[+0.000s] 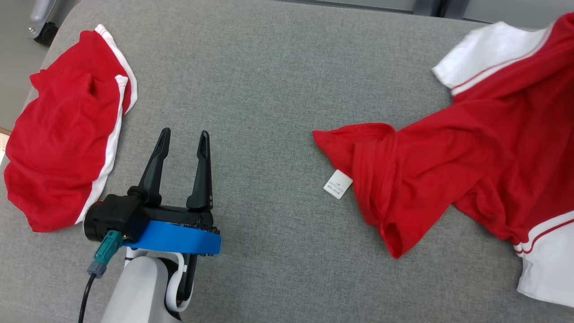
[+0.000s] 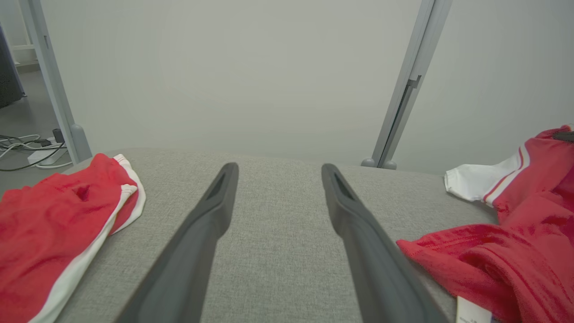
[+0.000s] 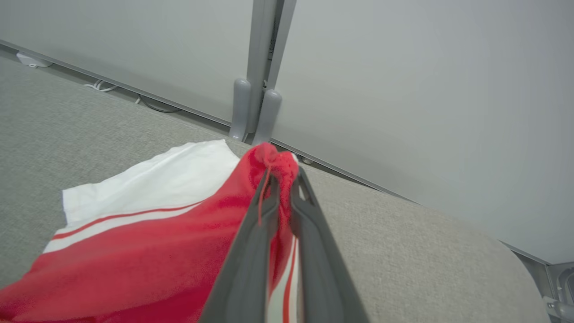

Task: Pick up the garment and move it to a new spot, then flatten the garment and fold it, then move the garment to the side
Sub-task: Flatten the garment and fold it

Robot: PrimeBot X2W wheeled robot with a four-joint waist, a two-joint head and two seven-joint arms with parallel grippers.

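Observation:
A red garment (image 1: 471, 148) with white sleeves lies crumpled on the right of the grey table, its white label (image 1: 337, 184) turned toward the middle. In the right wrist view my right gripper (image 3: 282, 177) is shut on a bunched red fold of this garment (image 3: 148, 242), which rises to the fingertips. My left gripper (image 1: 184, 134) rests open at the lower left with nothing between its fingers, well apart from the garment. The left wrist view shows the left gripper (image 2: 278, 172) pointing across bare cloth, with the garment's edge (image 2: 506, 251) to its right.
A second red piece with white trim (image 1: 63, 134) lies heaped at the table's left edge. The grey padded table (image 1: 269, 80) is bare between the two. Pale wall panels with grey posts (image 2: 403, 89) stand behind, and cables (image 2: 27, 148) lie on the floor.

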